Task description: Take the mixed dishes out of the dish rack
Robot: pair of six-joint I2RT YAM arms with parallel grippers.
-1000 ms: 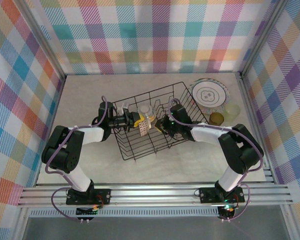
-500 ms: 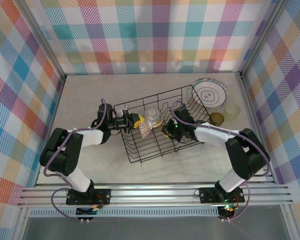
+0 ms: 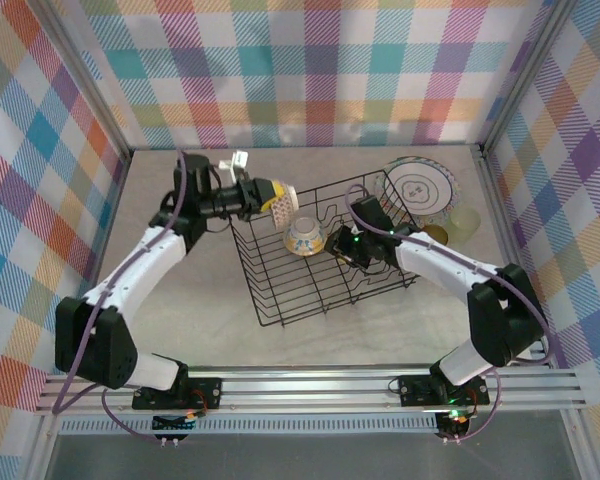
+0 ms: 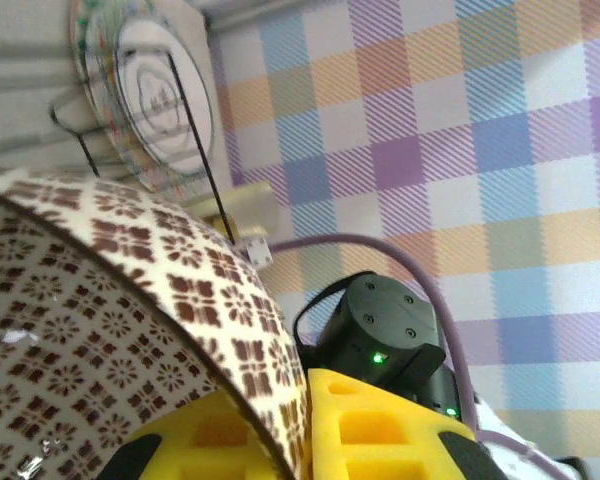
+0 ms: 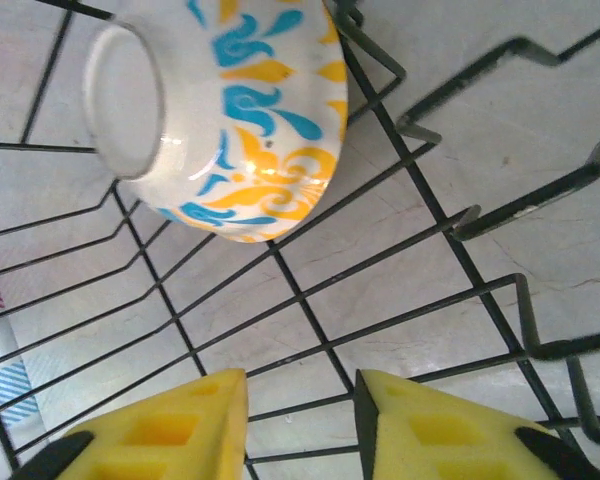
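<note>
Left gripper [image 4: 280, 445] is clamped on the wall of the small cream bowl with the brown flower-tile pattern [image 4: 110, 330]. One yellow foam pad [image 4: 380, 435] sits outside the rim and the other is tucked inside. In the top view that bowl [image 3: 280, 203] looks lifted clear, just off the far-left corner of the black wire dish rack [image 3: 242, 262].

Right gripper [image 5: 300, 420] has its jaws apart with nothing between them. It's low inside the rack and pointed at the small white bowl with blue and yellow scrollwork [image 5: 230, 120]. That one lies upside down on the wire floor with its foot ring facing the wrist camera.

Handling-wise, both look like glazed ceramic: stiff, light enough for one arm, but slick, and likely to chip if knocked against the wires. A rim pinch like the left arm's seems the sensible hold, since the foam has some give. For the blue-and-yellow bowl the foot ring looks too shallow to trust. The fingers would probably need to come round to the open rim without snagging a divider.

Just past the rack's far-right corner lie the cream round plate with dark line pattern [image 3: 417, 190], a small amber cup [image 3: 433, 237] and a pale-green cup [image 3: 465, 222].
</note>
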